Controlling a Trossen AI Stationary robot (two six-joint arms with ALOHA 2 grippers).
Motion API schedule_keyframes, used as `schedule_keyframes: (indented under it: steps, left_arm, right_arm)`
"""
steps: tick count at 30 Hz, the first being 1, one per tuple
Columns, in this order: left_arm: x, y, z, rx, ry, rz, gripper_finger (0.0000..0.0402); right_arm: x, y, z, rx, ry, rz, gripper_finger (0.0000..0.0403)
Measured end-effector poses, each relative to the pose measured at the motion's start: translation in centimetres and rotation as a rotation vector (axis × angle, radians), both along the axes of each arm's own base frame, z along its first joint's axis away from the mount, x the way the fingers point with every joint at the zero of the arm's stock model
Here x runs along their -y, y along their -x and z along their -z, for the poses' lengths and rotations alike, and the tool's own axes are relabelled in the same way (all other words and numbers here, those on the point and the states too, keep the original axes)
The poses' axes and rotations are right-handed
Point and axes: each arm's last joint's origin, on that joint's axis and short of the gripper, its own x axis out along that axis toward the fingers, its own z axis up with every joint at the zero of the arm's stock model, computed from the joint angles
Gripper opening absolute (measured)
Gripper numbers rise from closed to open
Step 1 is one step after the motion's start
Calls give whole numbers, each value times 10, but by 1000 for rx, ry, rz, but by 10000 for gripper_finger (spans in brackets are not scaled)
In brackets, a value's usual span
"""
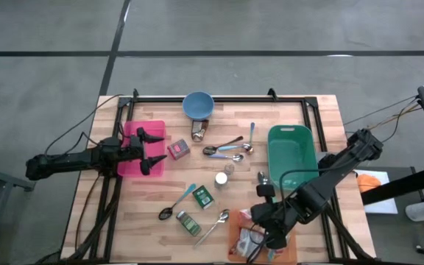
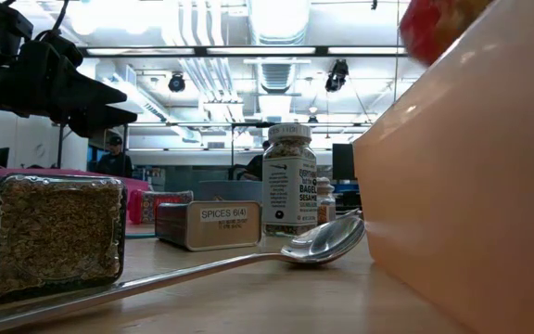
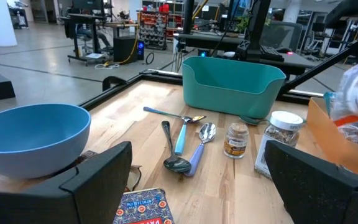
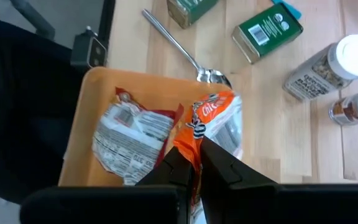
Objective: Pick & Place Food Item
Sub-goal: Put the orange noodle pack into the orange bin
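Note:
An orange tray (image 1: 235, 234) stands at the table's near edge, right of the middle. A red and white snack bag (image 4: 129, 138) lies flat in it. My right gripper (image 4: 194, 163) is above the tray, shut on an orange snack bag (image 4: 215, 118), which also shows in the high view (image 1: 253, 239). My left gripper (image 1: 153, 152) waits open at the table's left, level above a pink tray (image 1: 132, 151), with nothing between its fingers. My right gripper pinches a crumpled edge of the orange bag (image 4: 193, 142) between its two fingers. The fingers slant down from the table's far right. The bag hangs below them over the orange tray; whether its lower end rests on the tray, I cannot tell.
A teal bin (image 1: 291, 151) stands far of the orange tray. A blue bowl (image 1: 198, 105) is at the far middle. Spoons (image 1: 227, 147), spice jars (image 1: 221, 179) and tins (image 1: 202, 196) lie scattered over the table's middle, one spoon (image 4: 185, 55) right beside the orange tray.

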Motion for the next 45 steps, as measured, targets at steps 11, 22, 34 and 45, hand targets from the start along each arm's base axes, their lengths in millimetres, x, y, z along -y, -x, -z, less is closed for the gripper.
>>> schedule_keyframes:
  steps: [11, 22, 34, 45]
  left_arm:
    - [0, 0, 0, 0, 0, 0, 372]
    - [0, 0, 0, 0, 0, 0, 372]
    - [0, 0, 0, 0, 0, 0, 372]
    - [0, 0, 0, 0, 0, 0, 372]
  right_arm:
    - [-1, -1, 49, 2, -15, 1, 12]
    - [2, 2, 67, -27, -74, 117, 15]
    - [0, -1, 62, 37, -68, 106, 187]
    - [1, -5, 45, 205, -23, 45, 274]
